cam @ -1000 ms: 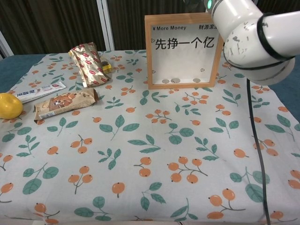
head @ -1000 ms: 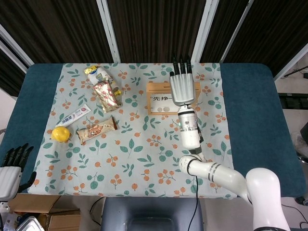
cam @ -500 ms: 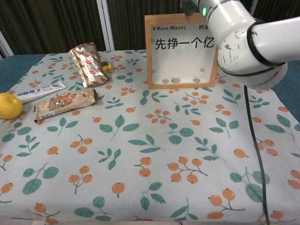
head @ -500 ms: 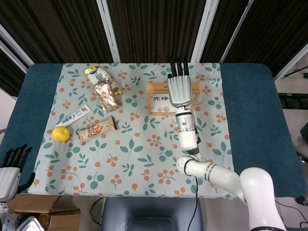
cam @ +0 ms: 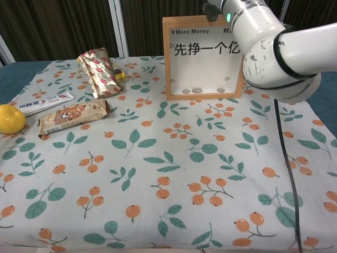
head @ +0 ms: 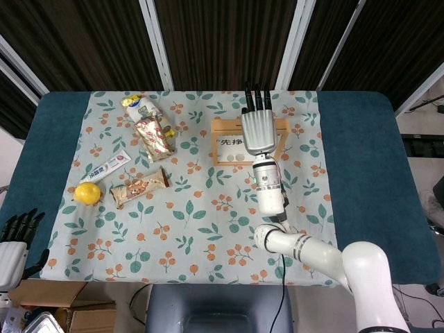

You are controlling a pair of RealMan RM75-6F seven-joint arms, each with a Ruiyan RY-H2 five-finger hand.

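Wooden frame (head: 236, 144) stands upright under the right robot hand (head: 259, 130), fingers straight, holding nothing.

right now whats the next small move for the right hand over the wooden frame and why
Probably lower the right hand a little and curl its fingers over the frame. In the head view the hand lies flat over the frame's right part, fingers straight past its back edge, holding nothing. Whether it touches the top cannot be told.

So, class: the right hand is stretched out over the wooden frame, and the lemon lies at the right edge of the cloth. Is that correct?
Not quite. The head view shows the lemon at the left edge of the cloth, beside the toothpaste box. The right hand is indeed stretched out over the wooden frame.
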